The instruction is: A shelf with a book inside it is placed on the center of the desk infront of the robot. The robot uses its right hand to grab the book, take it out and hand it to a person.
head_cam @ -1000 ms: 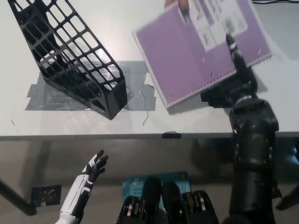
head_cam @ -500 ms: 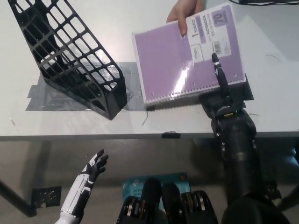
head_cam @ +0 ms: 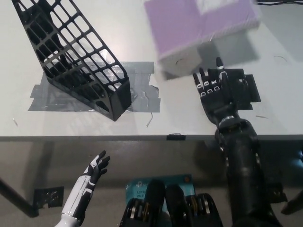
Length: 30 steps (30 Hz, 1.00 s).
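Nearest us, below the tabletop's (head_cam: 94,124) front edge, we see the white left robot hand (head_cam: 96,168) resting with its fingers spread, holding nothing. Just past that edge on the right, the black right robot hand (head_cam: 218,89) is raised over the tabletop, fingers apart and empty, beside a patch of black tape (head_cam: 249,90). To the left, the black lattice shelf (head_cam: 75,56) leans on strips of grey tape (head_cam: 137,90), its inside empty, with open tabletop between it and the right robot hand. Farthest, the purple book (head_cam: 201,21) is blurred at the top edge, above the tabletop and clear of the robot hand; we cannot read its label.
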{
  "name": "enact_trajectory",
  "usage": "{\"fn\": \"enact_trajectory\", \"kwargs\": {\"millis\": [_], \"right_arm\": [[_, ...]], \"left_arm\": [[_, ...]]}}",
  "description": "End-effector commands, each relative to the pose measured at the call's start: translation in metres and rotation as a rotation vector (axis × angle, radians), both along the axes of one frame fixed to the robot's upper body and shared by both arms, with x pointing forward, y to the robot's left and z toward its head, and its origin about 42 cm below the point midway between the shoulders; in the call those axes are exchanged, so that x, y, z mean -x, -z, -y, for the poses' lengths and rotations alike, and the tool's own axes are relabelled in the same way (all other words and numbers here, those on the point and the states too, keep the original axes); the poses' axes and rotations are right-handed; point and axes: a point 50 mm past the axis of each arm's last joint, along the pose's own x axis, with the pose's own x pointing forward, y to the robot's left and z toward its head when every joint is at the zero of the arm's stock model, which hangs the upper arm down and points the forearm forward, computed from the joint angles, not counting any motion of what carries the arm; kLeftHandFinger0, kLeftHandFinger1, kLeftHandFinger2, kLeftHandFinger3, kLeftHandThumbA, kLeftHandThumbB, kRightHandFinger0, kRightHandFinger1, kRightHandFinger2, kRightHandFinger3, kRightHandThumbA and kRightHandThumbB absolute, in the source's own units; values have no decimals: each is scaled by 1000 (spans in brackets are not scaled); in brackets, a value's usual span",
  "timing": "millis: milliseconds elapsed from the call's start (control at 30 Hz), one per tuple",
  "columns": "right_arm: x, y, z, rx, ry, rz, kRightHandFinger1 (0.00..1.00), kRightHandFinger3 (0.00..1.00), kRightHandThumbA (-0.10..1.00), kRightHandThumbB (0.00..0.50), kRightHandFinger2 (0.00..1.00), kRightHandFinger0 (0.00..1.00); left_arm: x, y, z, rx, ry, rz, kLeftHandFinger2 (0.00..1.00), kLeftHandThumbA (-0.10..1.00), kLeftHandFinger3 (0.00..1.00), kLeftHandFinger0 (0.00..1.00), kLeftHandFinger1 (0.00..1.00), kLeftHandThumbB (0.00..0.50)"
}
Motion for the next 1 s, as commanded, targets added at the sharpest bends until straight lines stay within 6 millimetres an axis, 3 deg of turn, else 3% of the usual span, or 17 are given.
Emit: {"fn": "enact_trajectory", "kwargs": {"millis": [0,67,100,133,200,233,267,333,367,433,467,733,833,867,900,933,967], "right_arm": [[29,-90,2,27,-140,544,1000,1000,1000,463,1000,1000],[42,-105,5,49,-141,603,1000,1000,1000,449,1000,1000],[49,-113,6,70,-142,639,1000,1000,907,490,1000,1000],[72,-131,11,161,-133,723,1000,1000,1000,431,1000,1000],[100,-146,14,279,-113,800,1000,1000,1000,448,1000,1000],[128,-153,19,402,-83,861,1000,1000,1000,467,1000,1000],[145,-154,21,472,-63,899,1000,1000,1000,451,1000,1000],[160,-153,23,533,-46,930,1000,1000,1000,443,1000,1000],[186,-143,28,632,-20,965,1000,1000,1000,441,1000,1000],[199,-132,31,683,-7,963,1000,1000,1000,444,1000,1000],[211,-115,36,754,7,945,1000,1000,1000,432,1000,1000],[242,-44,51,890,-56,744,1000,1000,1000,443,1000,1000],[247,-16,53,913,-86,671,1000,1000,1000,400,1000,1000],[252,7,53,990,-125,609,1000,1000,1000,348,1000,1000],[255,23,53,1043,-159,569,1000,1000,1000,349,1000,1000],[255,25,53,1050,-166,563,1000,1000,1000,349,1000,1000],[254,34,53,1069,-188,546,1000,1000,1000,312,1000,1000]], "left_arm": [[-8,-16,-2,2,5,55,1000,1000,1000,1000,1000,326],[-9,-17,-2,2,8,61,1000,1000,1000,1000,1000,322],[-10,-17,-2,-1,10,66,1000,1000,1000,1000,1000,323],[-12,-18,-2,0,12,72,1000,1000,1000,1000,1000,320],[-13,-18,-2,-1,12,79,1000,1000,1000,1000,1000,316],[-14,-19,-3,-4,12,81,1000,1000,1000,1000,1000,325],[-14,-19,-3,-4,12,79,1000,1000,1000,1000,1000,325],[-14,-19,-4,-4,12,77,1000,1000,1000,1000,1000,325],[-13,-19,-5,-2,10,73,1000,1000,1000,1000,1000,329],[-13,-18,-6,-4,9,69,1000,1000,1000,1000,1000,327],[-13,-18,-7,-10,10,67,1000,1000,1000,1000,1000,321],[-9,-11,-8,-11,0,49,1000,1000,1000,1000,1000,306],[-8,-10,-9,-4,-1,43,1000,1000,1000,1000,1000,298],[-6,-8,-10,-7,-8,36,1000,1000,1000,1000,1000,307],[-5,-7,-10,-7,-13,36,1000,1000,1000,1000,1000,300],[-5,-7,-10,-6,-13,36,1000,1000,1000,1000,1000,300],[-5,-5,-10,2,-13,38,1000,1000,1000,1000,1000,287]]}}
